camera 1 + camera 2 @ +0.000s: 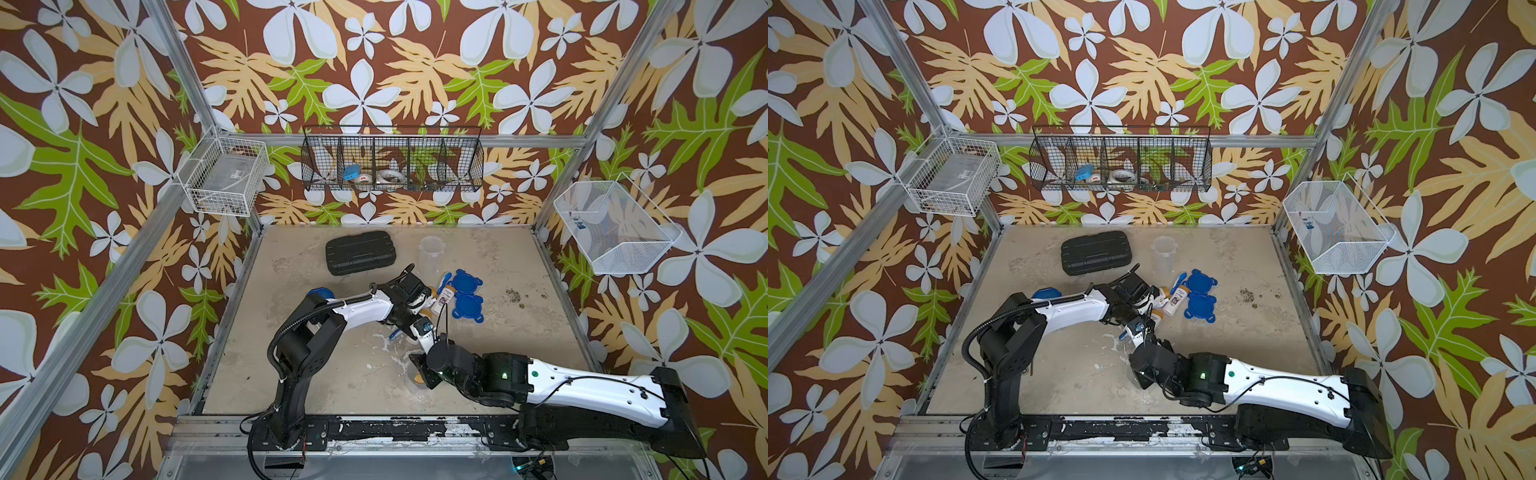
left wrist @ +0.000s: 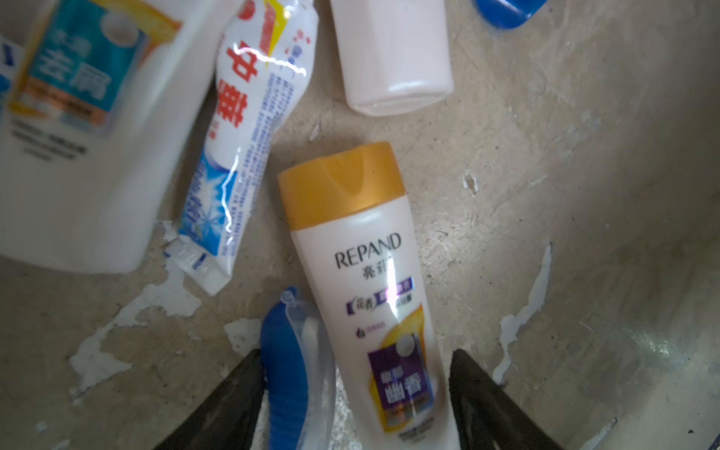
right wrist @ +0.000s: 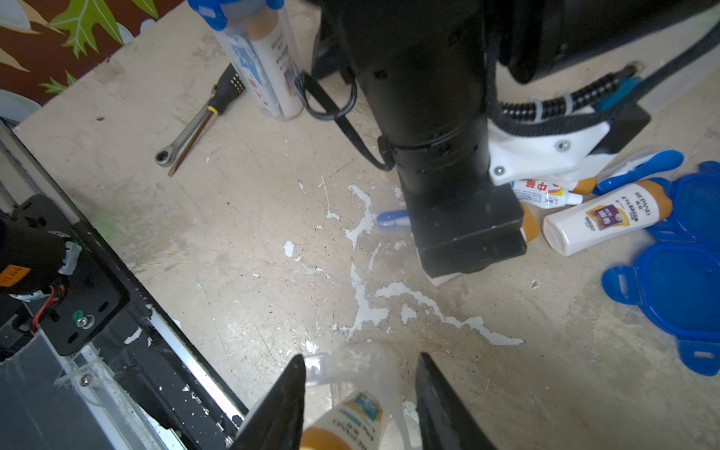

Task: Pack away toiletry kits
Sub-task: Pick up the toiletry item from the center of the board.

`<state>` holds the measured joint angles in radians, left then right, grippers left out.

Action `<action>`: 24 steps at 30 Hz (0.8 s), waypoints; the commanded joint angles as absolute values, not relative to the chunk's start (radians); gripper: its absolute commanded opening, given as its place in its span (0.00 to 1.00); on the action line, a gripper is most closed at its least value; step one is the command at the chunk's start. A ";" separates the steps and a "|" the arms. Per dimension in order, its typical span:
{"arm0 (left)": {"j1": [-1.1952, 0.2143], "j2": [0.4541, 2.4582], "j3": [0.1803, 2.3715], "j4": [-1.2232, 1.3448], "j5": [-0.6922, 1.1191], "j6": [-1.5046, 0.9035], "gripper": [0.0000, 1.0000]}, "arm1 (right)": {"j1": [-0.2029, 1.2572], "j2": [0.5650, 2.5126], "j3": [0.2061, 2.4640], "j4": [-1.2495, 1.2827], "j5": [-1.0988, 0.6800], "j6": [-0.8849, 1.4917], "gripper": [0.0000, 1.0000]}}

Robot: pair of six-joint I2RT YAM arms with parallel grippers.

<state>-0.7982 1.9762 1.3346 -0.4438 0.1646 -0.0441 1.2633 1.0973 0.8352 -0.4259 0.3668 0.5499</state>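
While the left pincer [image 2: 356, 350] hangs wide open over the middle of the desk [image 1: 332, 374], its jaws flank a lying white bottle [image 2: 362, 272] with an orange cap and a wrapped blue toothbrush [image 2: 282, 370], closed on neither; toothpaste tube [image 2: 241, 156] lies just beside; right pincer [image 3: 361, 355], nearer the front edge, brackets a clear tumbler [image 3: 370, 370] holding a second bottle [image 3: 350, 420]; jaws partly apart, grip cannot be told; two blue lids [image 1: 467, 295] lie toward the right edge.

The teal-labelled bottle [image 2: 78, 187] is blurred and cut off.
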 commanded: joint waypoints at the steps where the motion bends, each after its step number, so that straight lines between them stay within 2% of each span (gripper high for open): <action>1: -0.808 1.956 1.340 -0.458 0.109 -0.041 0.76 | 1.263 1.068 0.857 -0.444 0.380 0.572 0.46; 9: -0.814 1.907 1.397 -0.505 0.028 -0.071 0.78 | 1.252 0.900 0.850 -0.528 0.403 0.672 0.48; 16: -0.818 1.935 1.394 -0.518 0.173 -0.068 0.63 | 1.243 0.773 0.809 -0.591 0.440 0.764 0.50; 24: -0.822 2.014 1.396 -0.535 0.137 -0.075 0.63 | 1.242 0.728 0.775 -0.630 0.463 0.816 0.51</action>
<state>-0.8211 2.0026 1.3922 -0.5121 0.1577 -0.0738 1.2430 0.7349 0.7834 -0.6037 0.4389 0.7822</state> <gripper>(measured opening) 0.630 0.509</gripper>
